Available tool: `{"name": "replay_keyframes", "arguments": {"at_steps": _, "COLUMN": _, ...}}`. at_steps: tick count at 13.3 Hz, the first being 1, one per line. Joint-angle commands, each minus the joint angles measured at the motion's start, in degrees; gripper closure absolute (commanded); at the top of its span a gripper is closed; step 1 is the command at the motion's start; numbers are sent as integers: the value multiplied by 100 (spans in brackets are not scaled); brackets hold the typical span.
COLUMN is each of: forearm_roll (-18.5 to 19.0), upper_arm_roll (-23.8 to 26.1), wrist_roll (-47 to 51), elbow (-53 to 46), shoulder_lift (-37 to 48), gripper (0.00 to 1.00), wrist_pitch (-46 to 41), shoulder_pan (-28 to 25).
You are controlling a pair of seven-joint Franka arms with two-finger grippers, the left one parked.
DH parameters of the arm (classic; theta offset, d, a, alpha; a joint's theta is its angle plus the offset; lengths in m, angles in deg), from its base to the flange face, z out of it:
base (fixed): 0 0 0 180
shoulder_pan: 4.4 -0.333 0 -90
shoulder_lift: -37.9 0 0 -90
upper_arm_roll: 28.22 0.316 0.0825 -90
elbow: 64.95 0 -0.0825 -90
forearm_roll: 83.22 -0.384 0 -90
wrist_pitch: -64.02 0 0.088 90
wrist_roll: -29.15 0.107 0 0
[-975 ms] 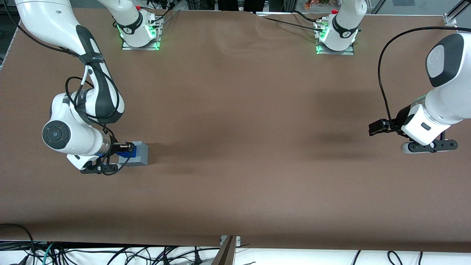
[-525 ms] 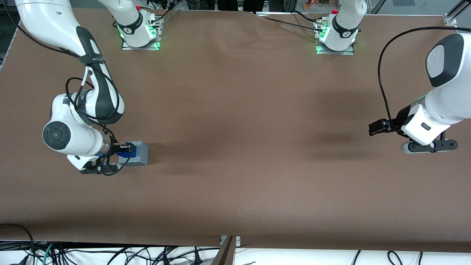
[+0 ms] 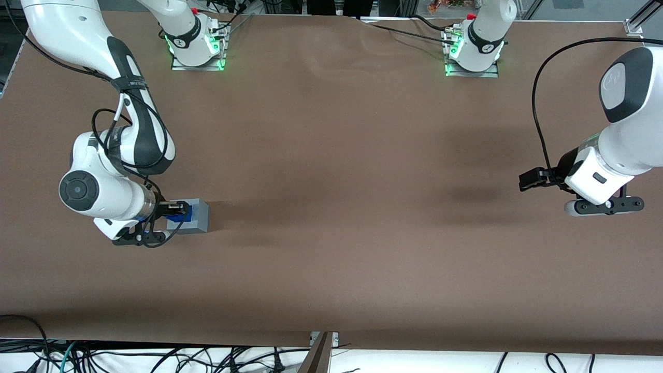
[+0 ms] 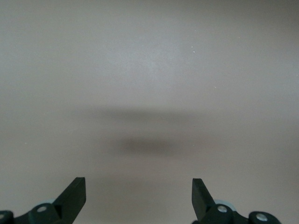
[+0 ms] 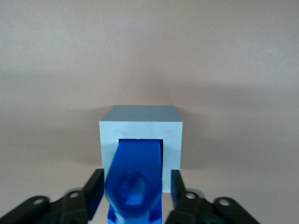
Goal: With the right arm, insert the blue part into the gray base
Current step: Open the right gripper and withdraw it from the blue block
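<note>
Gripper [image 5: 135, 191]: opening around the blue part, directly above the gray base
Blue part [image 5: 135, 177]: between the fingers, lower end in the base's square recess
Gray base [image 3: 198, 216]: on the brown worktop [image 3: 352, 181], near the working arm's end, nearer the front edge

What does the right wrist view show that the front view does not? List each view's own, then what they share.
Only the right wrist view shows the square recess in the gray base, with the blue part reaching into it between the fingers. Only the front view shows much of the right arm, the brown table and the end effector over the base at the working arm's end. Both show blue part, base and end effector.
</note>
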Motion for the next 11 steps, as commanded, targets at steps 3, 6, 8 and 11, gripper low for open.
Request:
{"name": "replay_keyframes", "arguments": {"at_steps": 3, "forearm_roll": 20, "upper_arm_roll": 18, "wrist_roll": -7, "elbow": -388, "shoulder_lift": 102, "gripper": 1, "wrist_pitch": -143, "shoulder_pan": 30}}
{"name": "replay_keyframes", "arguments": {"at_steps": 6, "forearm_roll": 11, "upper_arm_roll": -26, "wrist_roll": -7, "elbow": -388, "shoulder_lift": 662, "gripper": 1, "wrist_pitch": -493, "shoulder_pan": 56}}
{"name": "replay_keyframes", "arguments": {"at_steps": 8, "forearm_roll": 28, "upper_arm_roll": -139, "wrist_roll": -42, "elbow": -388, "shoulder_lift": 1172, "gripper": 1, "wrist_pitch": -914, "shoulder_pan": 65}}
{"name": "replay_keyframes", "arguments": {"at_steps": 11, "forearm_roll": -24, "upper_arm_roll": -394, "wrist_roll": -77, "elbow": -415, "shoulder_lift": 1717, "gripper": 1, "wrist_pitch": -1574, "shoulder_pan": 196}}
